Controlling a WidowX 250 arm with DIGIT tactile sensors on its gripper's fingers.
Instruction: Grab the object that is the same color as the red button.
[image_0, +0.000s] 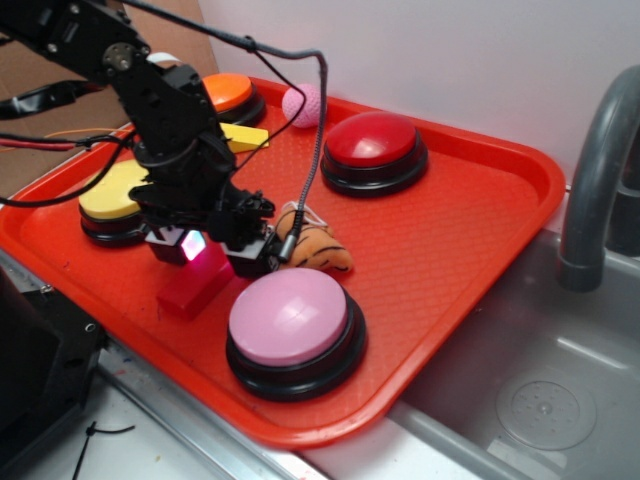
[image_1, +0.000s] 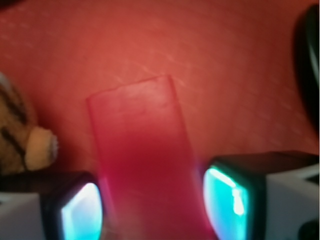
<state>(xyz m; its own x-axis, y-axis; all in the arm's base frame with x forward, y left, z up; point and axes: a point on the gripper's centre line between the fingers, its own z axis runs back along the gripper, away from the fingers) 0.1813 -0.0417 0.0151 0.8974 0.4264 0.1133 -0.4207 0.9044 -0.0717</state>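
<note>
Exterior view: red tray (image_0: 470, 250) lies beside a grey sink (image_0: 560, 380). On the tray are four round buttons with black bases: the red button (image_0: 374, 143) at the back, an orange-topped button (image_0: 228, 94) at the back left, a yellow-topped button (image_0: 112, 195) at the left and a pink-topped button (image_0: 292, 320) at the front. A pink ball (image_0: 303, 105) sits between the orange and red buttons. A yellow wedge block (image_0: 243, 137) lies just in front of the orange button. A striped tiger toy (image_0: 315, 250) lies near the tray's middle, just behind the pink button.

The black arm is low over the tray. The gripper (image_0: 205, 252) is down at the red block (image_0: 195, 283), which lies flat on the tray between the yellow and pink buttons, its near end pointing toward the tray's front edge.

Wrist view (blurred): the red block (image_1: 145, 165) runs up the middle of the frame between the two fingertips (image_1: 227, 200), whose pads glow cyan. The jaws stand open, one on each long side of the block, close beside it; contact cannot be confirmed. The tiger toy (image_1: 22, 135) is at the left edge.

No brand, label or writing is legible in either view.
</note>
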